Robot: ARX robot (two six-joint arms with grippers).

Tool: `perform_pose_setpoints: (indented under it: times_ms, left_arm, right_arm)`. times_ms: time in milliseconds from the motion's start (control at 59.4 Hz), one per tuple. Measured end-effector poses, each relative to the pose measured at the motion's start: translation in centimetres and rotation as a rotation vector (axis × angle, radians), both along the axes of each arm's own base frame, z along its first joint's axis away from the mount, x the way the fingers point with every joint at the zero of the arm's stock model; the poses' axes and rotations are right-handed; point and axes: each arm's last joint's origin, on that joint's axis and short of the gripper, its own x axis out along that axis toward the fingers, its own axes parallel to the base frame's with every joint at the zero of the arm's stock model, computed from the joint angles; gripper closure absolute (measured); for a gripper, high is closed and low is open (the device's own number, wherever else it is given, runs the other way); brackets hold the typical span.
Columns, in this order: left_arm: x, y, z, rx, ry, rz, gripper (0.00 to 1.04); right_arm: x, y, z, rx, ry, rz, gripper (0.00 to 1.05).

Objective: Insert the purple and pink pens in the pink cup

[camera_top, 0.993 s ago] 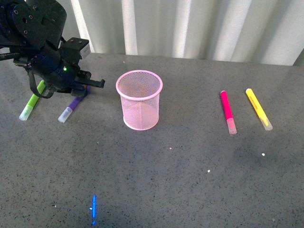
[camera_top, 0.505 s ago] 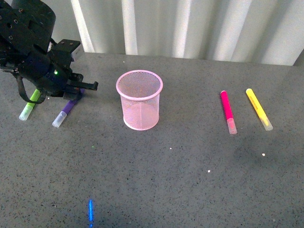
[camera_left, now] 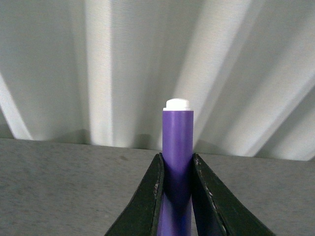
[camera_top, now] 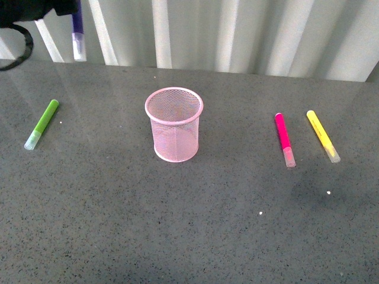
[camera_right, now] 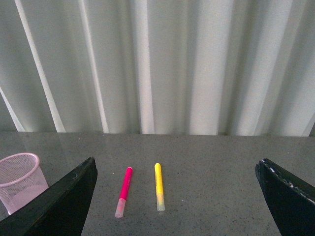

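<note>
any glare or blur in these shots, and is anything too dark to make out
Front view: sharp and evenly lit, with a pale sheen on the table near the curtain. Left wrist view: the purple pen is crisp, the jaws gripping it nearly black. Right wrist view: pink pen and yellow pen clear, jaws dark silhouettes.

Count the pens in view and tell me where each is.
4. The purple pen hangs in the left tool, high at far left. The green pen lies left of the cup; the pink pen and yellow pen lie right of it. None seems hidden.
</note>
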Motion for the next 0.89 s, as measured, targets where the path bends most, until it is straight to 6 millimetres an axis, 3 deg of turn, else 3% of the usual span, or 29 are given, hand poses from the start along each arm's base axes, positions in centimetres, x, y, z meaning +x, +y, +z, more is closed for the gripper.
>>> perform_pose_setpoints:
  times_ms: [168, 353, 471, 555, 892]
  left_arm:
    - [-2.8, -3.6, -1.2, -0.123, -0.053, -0.045, 0.92]
    - [-4.4, -6.8, -1.2, -0.245, -0.064, -0.097, 0.92]
    - [-5.0, -8.2, -1.3, -0.231, -0.132, -0.081, 0.92]
    - [-5.3, -9.3, -2.6, -0.206, -0.136, -0.083, 0.92]
    - [-5.5, -11.0, -5.1, -0.202, -0.115, -0.095, 0.92]
  right_arm:
    - [0.0, 0.0, 0.0, 0.0, 0.0, 0.0, 0.07]
    - [0.0, 0.0, 0.0, 0.0, 0.0, 0.0, 0.07]
    - [0.0, 0.0, 0.0, 0.0, 0.0, 0.0, 0.07]
    - [0.0, 0.0, 0.0, 0.0, 0.0, 0.0, 0.07]
    - [0.0, 0.0, 0.0, 0.0, 0.0, 0.0, 0.07]
